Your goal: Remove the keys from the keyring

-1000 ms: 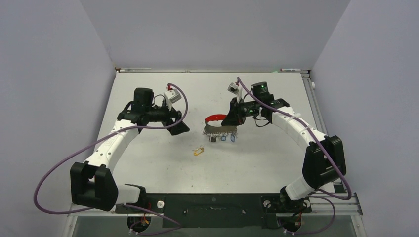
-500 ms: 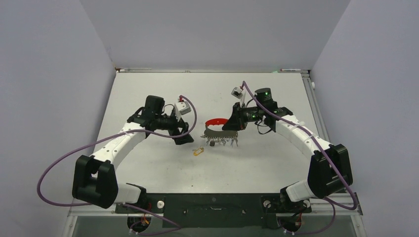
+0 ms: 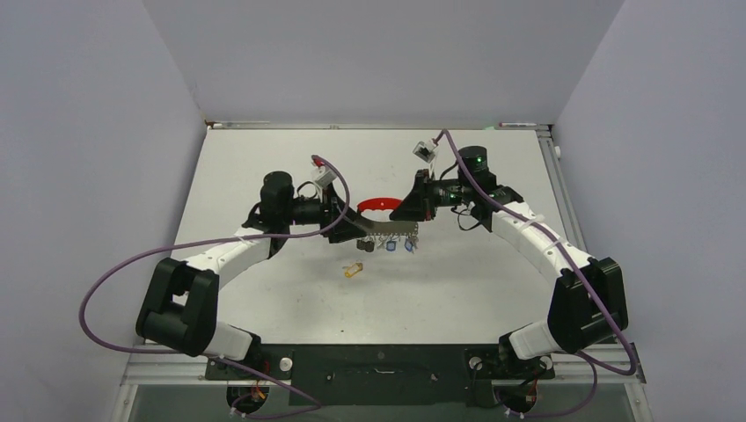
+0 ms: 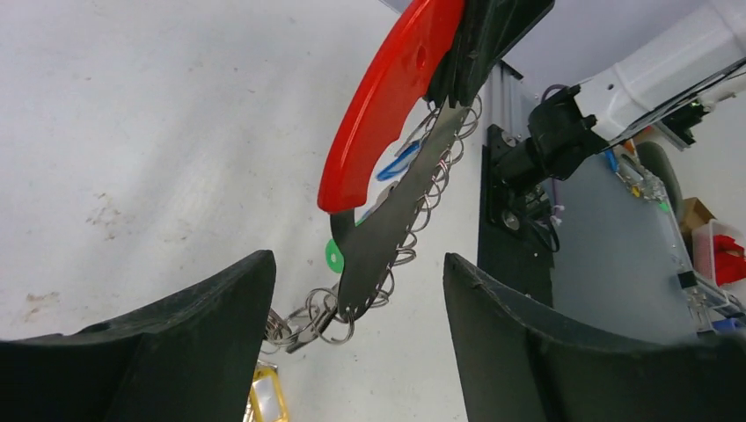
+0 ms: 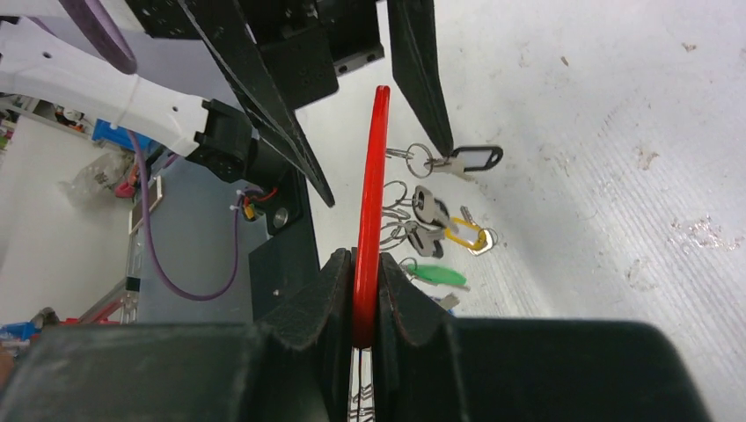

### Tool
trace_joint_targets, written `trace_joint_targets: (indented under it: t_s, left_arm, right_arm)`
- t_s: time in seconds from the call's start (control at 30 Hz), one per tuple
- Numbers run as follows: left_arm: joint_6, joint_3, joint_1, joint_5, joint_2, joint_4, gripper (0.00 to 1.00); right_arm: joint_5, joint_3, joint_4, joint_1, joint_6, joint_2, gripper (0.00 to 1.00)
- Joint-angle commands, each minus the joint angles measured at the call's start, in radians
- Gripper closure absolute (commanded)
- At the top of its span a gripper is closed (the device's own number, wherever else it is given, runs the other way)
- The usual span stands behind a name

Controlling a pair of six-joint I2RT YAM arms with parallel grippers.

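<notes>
My right gripper is shut on the red crescent of the keyring and holds it above the table; the grip also shows in the right wrist view. The grey toothed strip hangs under the crescent with wire rings along it. Several keys with blue and black tags dangle from it. My left gripper is open, with its jaws on either side of the strip's free end. A yellow-tagged key lies apart on the table. Black-tagged and green-tagged keys also show.
The white table is bounded by grey walls at the left, right and back, with a metal rail along the far edge. The black base plate of the arms runs along the near edge.
My left gripper has swung right and now straddles the free end of the keyring's strip. My right gripper has kept hold of the red crescent and shifted it slightly.
</notes>
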Motion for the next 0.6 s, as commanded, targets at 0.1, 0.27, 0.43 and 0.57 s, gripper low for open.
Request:
trace_joint_targets:
  t_s: [0.1,0.27,0.43,0.57]
  left_arm:
    - [-0.372,-0.035,-0.017,0.098,0.029,0.460,0.53]
    - [-0.391,-0.048,-0.017,0.110,0.010,0.493,0.82]
    - [-0.345,-0.042,-0.017,0.099,-0.017,0.403,1.00]
    - [-0.215,-0.002,-0.017,0.101,-0.027,0.209,1.00]
  right_arm:
    - [-0.089,0.070,0.185,0.007,0.127,-0.040,0.95]
    - [-0.090,0.060,0.185,0.008,0.118,-0.038,0.95]
    - [-0.086,0.048,0.116,0.002,0.038,-0.034,0.77]
    - [-0.074,0.074,-0.074,-0.001,-0.138,-0.031,0.54]
